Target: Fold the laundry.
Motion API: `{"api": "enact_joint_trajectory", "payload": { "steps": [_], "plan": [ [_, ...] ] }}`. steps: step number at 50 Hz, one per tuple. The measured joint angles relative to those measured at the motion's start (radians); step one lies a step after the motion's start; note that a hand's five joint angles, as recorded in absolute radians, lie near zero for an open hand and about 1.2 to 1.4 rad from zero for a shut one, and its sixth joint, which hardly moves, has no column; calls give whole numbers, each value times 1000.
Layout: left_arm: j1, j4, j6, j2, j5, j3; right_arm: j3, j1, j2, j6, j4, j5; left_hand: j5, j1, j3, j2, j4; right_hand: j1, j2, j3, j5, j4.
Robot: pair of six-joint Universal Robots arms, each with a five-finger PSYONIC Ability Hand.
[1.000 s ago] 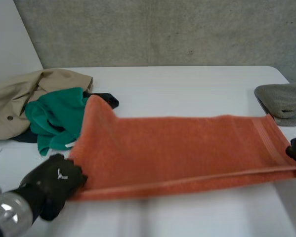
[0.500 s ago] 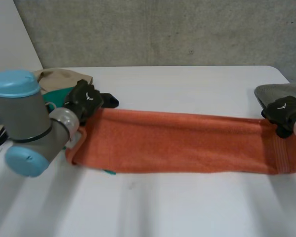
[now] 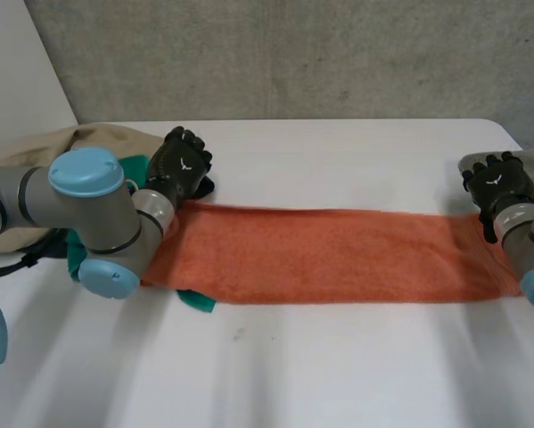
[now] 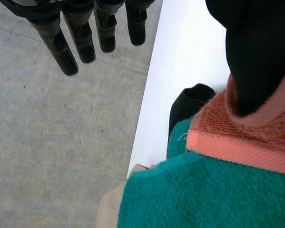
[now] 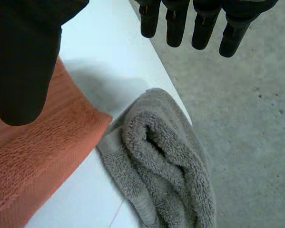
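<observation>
An orange towel (image 3: 329, 254) lies folded in a long strip across the white table (image 3: 338, 152). My left hand (image 3: 179, 166) hovers at the strip's far left corner, fingers (image 4: 71, 38) straight and spread, holding nothing; the towel's corner (image 4: 237, 137) lies beneath its thumb. My right hand (image 3: 497, 181) is over the far right corner, fingers (image 5: 199, 23) straight and apart, empty, with the orange towel (image 5: 33, 161) below its thumb.
A pile at the left holds a beige garment (image 3: 35, 160), a green towel (image 4: 204, 194) and a black item (image 4: 190, 102). A grey towel (image 5: 166, 156) lies bunched by the table's right edge. The near half of the table is bare.
Both hands carried the towel's near edge over to the far edge, folding it in half lengthwise, then let go and opened.
</observation>
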Motion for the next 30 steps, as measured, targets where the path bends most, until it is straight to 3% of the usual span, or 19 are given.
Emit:
{"api": "enact_joint_trajectory", "payload": {
  "steps": [17, 23, 30],
  "plan": [
    [7, -4, -93, 118, -21, -112, 42, 2, -71, 94, 62, -19, -7, 0, -12, -17, -12, 0, 0, 0, 0, -1],
    [37, 30, -90, 97, 50, -87, 85, 3, -111, 115, 85, -54, -15, 0, -12, -17, -12, 0, 0, 0, 0, -1],
    [108, 91, 20, -5, 136, 22, 118, 11, -122, 116, 83, -61, -15, 0, -12, -17, -12, 0, 0, 0, 0, -1]
  ]
}}
